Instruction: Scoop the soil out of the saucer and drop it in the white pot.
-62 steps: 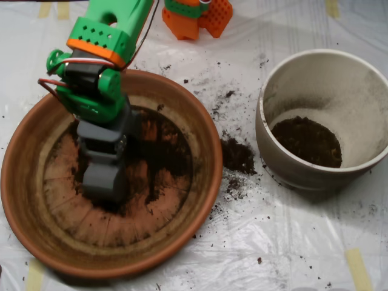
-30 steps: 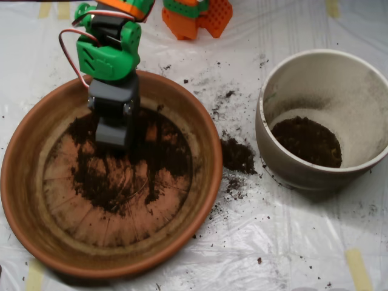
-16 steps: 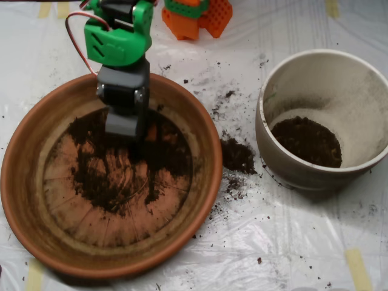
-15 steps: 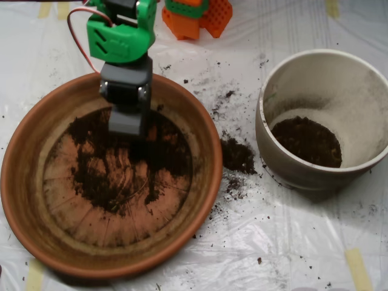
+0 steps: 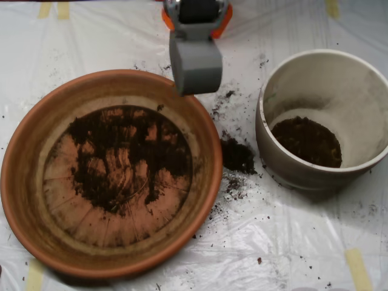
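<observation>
The terracotta saucer (image 5: 23, 182) lies at the left, with dark soil (image 5: 121, 154) smeared in clumps over the upper and middle part of its base. At the right stands the white pot (image 5: 270, 142), and a layer of soil (image 5: 306, 140) covers its bottom. My grey scoop (image 5: 195, 65) hangs raised over the saucer's upper right rim, between the saucer and the pot. It reads as one shut block with no gap showing. Whatever is inside it is hidden.
A small heap of spilled soil (image 5: 237, 156) lies on the white plastic sheet (image 5: 291, 242) between saucer and pot, with crumbs scattered around it. Parts of an orange object (image 5: 224, 23) show at the top edge. Yellow tape strips (image 5: 357, 267) mark the sheet's corners.
The scoop has left the saucer's base, risen, and moved up and to the right toward the pot. The green arm parts have swung out of the picture. The soil smear is uncovered.
</observation>
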Available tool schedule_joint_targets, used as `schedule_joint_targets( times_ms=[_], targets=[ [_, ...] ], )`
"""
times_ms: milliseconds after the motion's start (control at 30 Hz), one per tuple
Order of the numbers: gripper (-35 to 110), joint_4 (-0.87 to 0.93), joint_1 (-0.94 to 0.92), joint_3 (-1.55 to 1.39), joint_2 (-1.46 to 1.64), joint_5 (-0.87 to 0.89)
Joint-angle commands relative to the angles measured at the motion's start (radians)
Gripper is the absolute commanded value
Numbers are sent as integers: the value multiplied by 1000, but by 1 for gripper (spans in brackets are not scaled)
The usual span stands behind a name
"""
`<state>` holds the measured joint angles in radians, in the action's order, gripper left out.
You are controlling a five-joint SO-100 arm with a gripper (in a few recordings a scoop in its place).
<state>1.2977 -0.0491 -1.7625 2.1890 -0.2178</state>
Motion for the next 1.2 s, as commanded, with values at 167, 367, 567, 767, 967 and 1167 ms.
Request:
schedule_joint_targets(
  times_ms=[167,367,567,767,967,1167],
  targets=[
    [-1,156,189,393,-114,34],
    [-1,192,336,463,-229,-25],
    [-1,201,428,480,-325,-83],
    [0,213,437,525,-423,-95],
    [0,160,466,497,-382,-118],
    [0,120,518,502,-341,-92]
  ],
)
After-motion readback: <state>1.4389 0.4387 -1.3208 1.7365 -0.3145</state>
